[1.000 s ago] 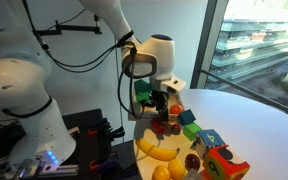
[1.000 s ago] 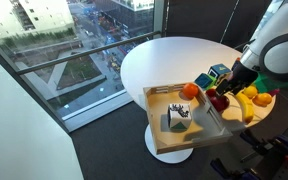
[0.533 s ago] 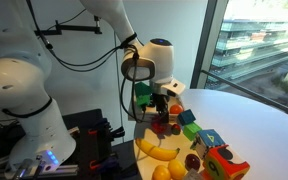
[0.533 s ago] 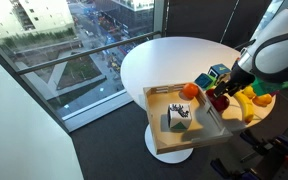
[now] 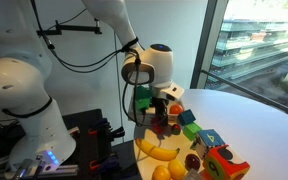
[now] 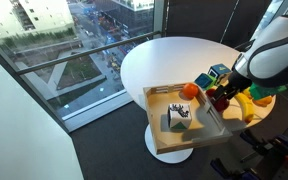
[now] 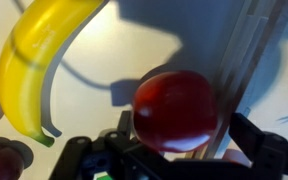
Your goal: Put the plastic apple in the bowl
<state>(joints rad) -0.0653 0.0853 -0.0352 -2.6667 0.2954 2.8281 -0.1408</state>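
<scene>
Item: plastic apple (image 7: 176,108), glossy red, which we find on the white worktop (image 7: 134,45) just beside the outer wall of the wooden tray (image 7: 246,50). A strip of bare worktop lies between it and the yellow banana (image 7: 29,70) on its other side. Hand (image 7: 184,128): we record it spread, held over the apple, not yet lowered around it.

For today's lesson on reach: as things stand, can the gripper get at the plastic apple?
Probably yes. In the wrist view the plastic apple lies below the spread fingers of the gripper, with nothing covering it; the banana lies off to the side, not touching it.
</scene>
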